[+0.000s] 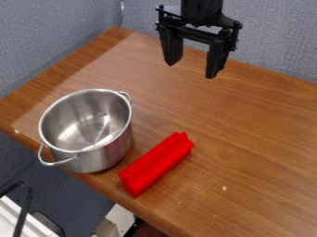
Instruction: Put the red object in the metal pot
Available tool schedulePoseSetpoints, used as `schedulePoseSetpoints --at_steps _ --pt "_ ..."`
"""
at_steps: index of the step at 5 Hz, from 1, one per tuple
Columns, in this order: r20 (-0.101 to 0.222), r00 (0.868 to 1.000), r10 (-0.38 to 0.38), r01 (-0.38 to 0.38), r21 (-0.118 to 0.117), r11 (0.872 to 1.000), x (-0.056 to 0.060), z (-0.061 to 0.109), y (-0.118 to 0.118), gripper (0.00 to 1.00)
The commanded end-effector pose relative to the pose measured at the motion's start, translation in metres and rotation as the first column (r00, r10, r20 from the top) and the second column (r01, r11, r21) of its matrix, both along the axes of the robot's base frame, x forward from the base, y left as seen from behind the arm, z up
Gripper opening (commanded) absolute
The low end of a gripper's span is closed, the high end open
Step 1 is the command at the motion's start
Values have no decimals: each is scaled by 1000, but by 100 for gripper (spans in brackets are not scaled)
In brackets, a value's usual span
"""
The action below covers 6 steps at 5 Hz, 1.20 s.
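The red object (158,163) is a bright red bar lying flat and diagonal on the wooden table near its front edge. Just to its left stands the metal pot (85,129), shiny, upright, with nothing inside and a loop handle at its near side. My gripper (192,61) hangs above the far part of the table, pointing down, well behind and above the red bar. Its two black fingers stand apart and hold nothing.
The wooden table (247,130) ends close to the pot on the left and just below the red bar at the front. A grey-blue wall (50,32) rises behind the table. A white frame (25,213) shows at the lower left, below table level.
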<state>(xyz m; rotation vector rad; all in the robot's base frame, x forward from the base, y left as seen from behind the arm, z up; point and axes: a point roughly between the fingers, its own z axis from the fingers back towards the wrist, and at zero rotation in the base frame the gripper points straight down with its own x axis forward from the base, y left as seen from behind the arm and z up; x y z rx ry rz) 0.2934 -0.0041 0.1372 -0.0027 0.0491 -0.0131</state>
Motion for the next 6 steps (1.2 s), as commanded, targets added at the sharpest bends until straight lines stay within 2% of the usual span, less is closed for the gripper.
schedulePoseSetpoints --at_steps 1,2,3,4,5,6 --pt "-19 1000 -2 2 1 1000 -2 -6 0 100" --pt "-40 999 -15 16 8 1000 -12 -11 -4 100" --pt "-36 998 -50 51 37 998 -34 -12 -9 100" --pt "-15 990 -144 144 69 987 -60 -17 -17 100" --pt "-1 976 -216 215 111 970 -85 -28 -25 100" --pt "13 972 -235 232 118 966 -100 -42 -26 100"
